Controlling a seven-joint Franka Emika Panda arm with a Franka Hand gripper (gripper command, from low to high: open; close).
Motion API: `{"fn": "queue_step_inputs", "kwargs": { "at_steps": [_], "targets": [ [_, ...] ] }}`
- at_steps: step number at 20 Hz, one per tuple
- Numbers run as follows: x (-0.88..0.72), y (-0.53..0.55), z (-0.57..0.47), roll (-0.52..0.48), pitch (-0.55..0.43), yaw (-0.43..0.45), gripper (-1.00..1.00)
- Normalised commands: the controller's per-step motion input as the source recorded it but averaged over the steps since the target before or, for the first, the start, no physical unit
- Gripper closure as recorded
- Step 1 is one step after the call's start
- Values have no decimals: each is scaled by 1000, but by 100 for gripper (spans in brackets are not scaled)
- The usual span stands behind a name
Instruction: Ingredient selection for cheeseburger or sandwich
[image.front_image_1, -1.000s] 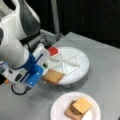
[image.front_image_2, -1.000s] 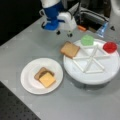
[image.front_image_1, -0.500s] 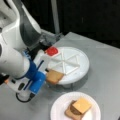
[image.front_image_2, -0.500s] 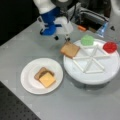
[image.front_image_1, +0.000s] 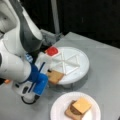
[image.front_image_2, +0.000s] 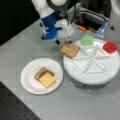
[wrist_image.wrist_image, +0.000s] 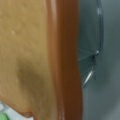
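Observation:
A tan toast slice (image.front_image_2: 70, 50) lies over the near-left rim of the divided white tray (image.front_image_2: 100, 75); it shows in both front views (image.front_image_1: 55, 76). My gripper (image.front_image_2: 68, 41) is above the slice's far edge, not yet touching it. The wrist view is nearly filled by this toast (wrist_image.wrist_image: 27, 57) and its brown crust. On the white plate (image.front_image_2: 28, 83) sits the sandwich stack (image.front_image_2: 45, 77): toast, a dark patty, and a yellow-orange cheese square (image.front_image_1: 81, 105) on top. In a front view the arm's blue and white body hides the fingertips.
A green leaf piece (image.front_image_2: 87, 40) and a red disc (image.front_image_2: 110, 47) sit in far compartments of the tray. The red disc (image.front_image_1: 52, 51) lies right by the arm. Dark equipment stands behind the tray. Grey table (image.front_image_2: 82, 105) surrounds the plate.
The arm has come down and in toward the toast slice at the tray's rim. The slice itself has hardly moved, and the stack on the plate is unchanged.

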Motion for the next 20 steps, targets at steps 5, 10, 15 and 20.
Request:
{"fn": "queue_step_inputs", "kwargs": {
  "at_steps": [5,10,15,20],
  "targets": [
    [183,-157,-49,280,24,81,-100],
    [154,-116,-22,311,32,68,-100],
    [141,-126,-42,410,23,68,-100],
    [190,-327,-81,454,19,81,-100]
  ]
}}
